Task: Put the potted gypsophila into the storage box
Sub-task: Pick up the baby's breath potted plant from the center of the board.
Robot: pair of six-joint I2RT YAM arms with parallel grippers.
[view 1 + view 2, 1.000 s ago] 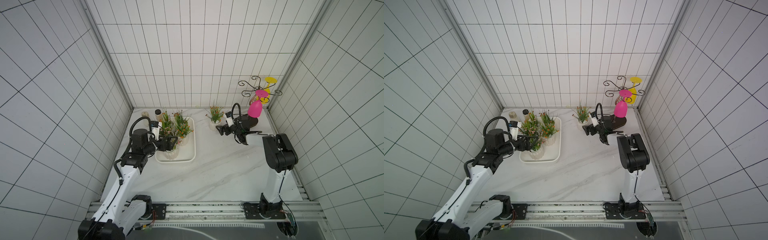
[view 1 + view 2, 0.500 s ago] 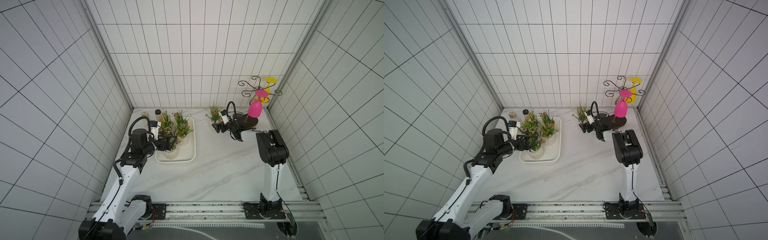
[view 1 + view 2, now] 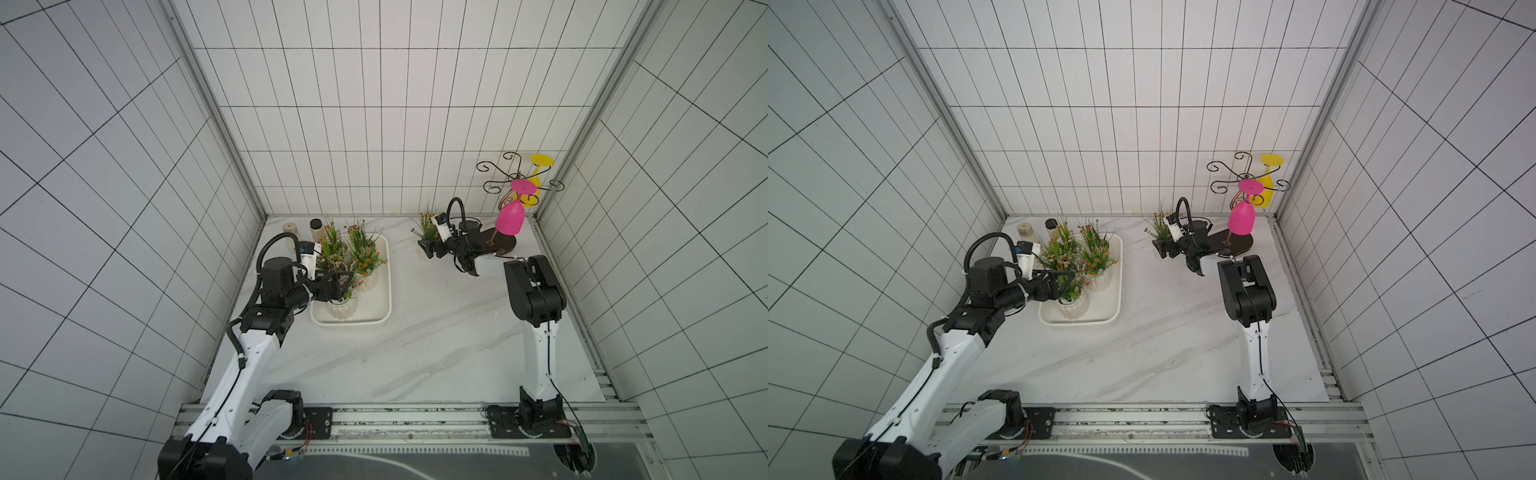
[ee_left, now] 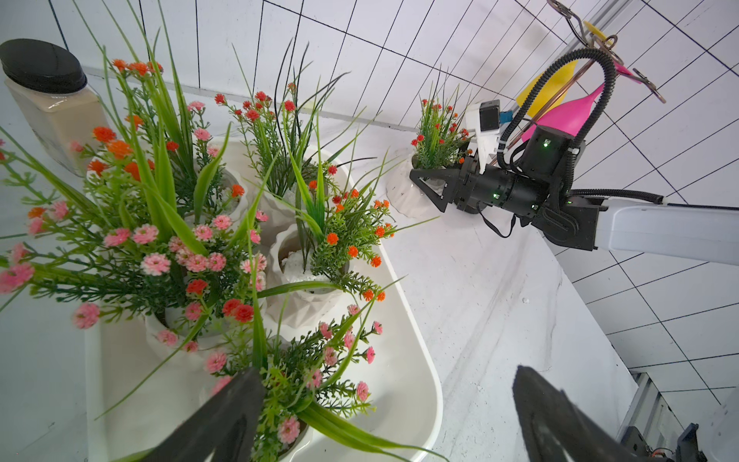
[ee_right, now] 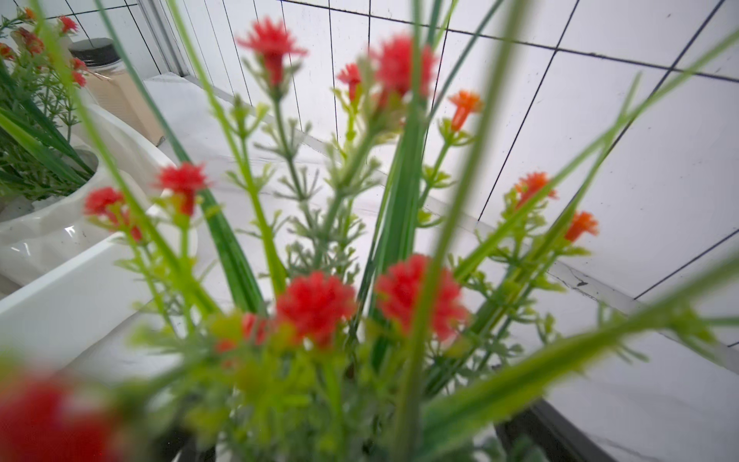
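The right arm has stretched low and nearly level toward the tabletop's far edge. Its right hand (image 3: 429,249), spread wide, is now right at the last potted gypsophila (image 4: 404,196), though I cannot tell if it touches. That's the only pot outside the storage box (image 3: 353,328)! The left hand (image 3: 338,286), also spread, still hovers over the other pots (image 3: 365,270) inside the box.

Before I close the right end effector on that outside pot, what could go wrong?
Sprigs crowd the right end effector at the lone pot; it may pinch stems. The pink glass hangs close behind that arm; lifting could knock it. The storage box is crowded, and the open left end effector hovers over it.
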